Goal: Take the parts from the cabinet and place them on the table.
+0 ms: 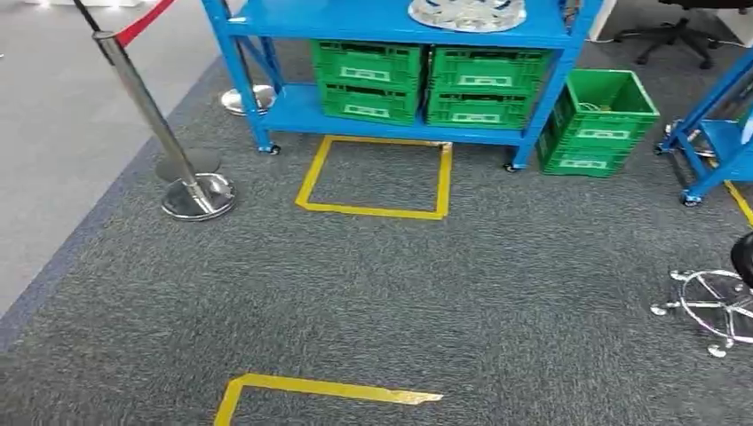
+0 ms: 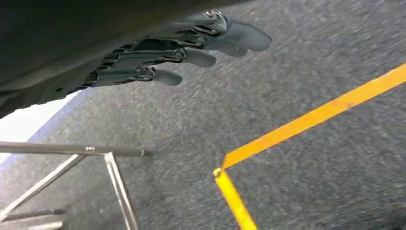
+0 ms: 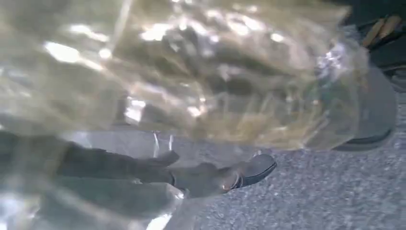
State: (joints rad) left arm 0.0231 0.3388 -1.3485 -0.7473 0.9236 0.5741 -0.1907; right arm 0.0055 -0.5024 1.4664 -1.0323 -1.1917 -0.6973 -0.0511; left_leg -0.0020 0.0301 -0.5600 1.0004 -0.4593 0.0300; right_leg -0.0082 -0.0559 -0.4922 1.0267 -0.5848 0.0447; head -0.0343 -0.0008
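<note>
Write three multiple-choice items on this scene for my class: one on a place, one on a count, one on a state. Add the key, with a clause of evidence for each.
1. Where does the single stack of green crates stand?
A. on the blue shelf unit's top shelf
B. on the carpet beside the blue shelf unit
C. inside the yellow tape square

2. How many green crates sit on the lower shelf?
A. none
B. two
C. four

3. What is the right hand doing?
A. holding a clear plastic bag
B. hanging empty
C. gripping a crate

Key: 1 B, the stack rests on the floor at the unit's right leg. 2 C, two stacks of two. 3 A, crinkled plastic wraps over its fingers in the wrist view.
</note>
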